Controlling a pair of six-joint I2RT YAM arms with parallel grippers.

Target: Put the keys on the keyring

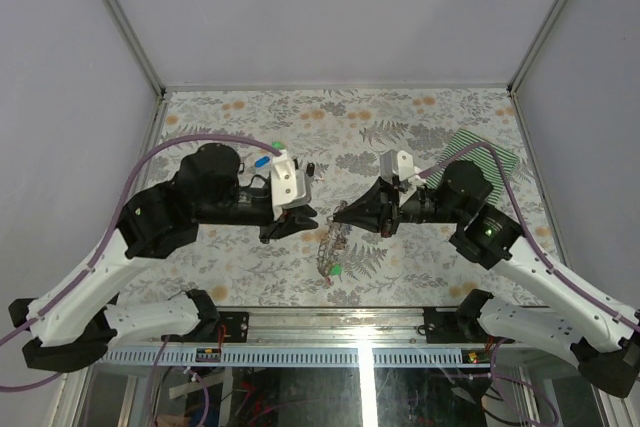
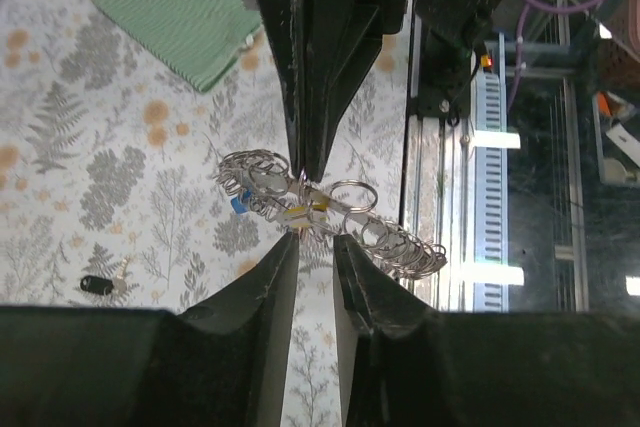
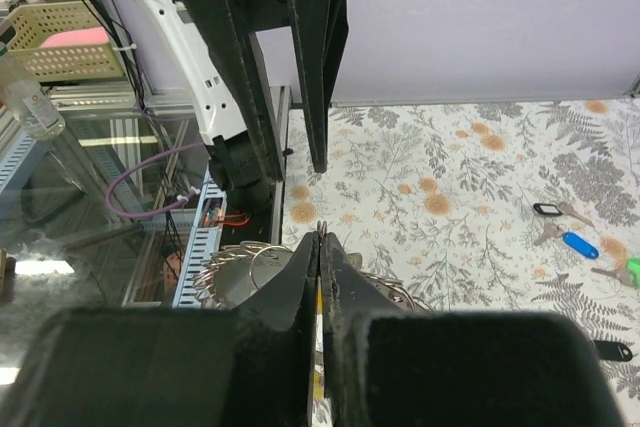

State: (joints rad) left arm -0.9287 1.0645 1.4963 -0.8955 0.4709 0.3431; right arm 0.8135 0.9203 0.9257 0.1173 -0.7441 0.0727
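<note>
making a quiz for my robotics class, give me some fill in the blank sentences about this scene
1. The striped cloth at the table's far right is ___.
2. The fingers of the right hand are ___, with no gap between them.
3. In the left wrist view, the loose key lying alone on the table has a ___ head.
Missing words: green; shut; black.

Tangled silver keyring (image 2: pixel 320 209); loose keys (image 3: pixel 578 244) apart.
</note>
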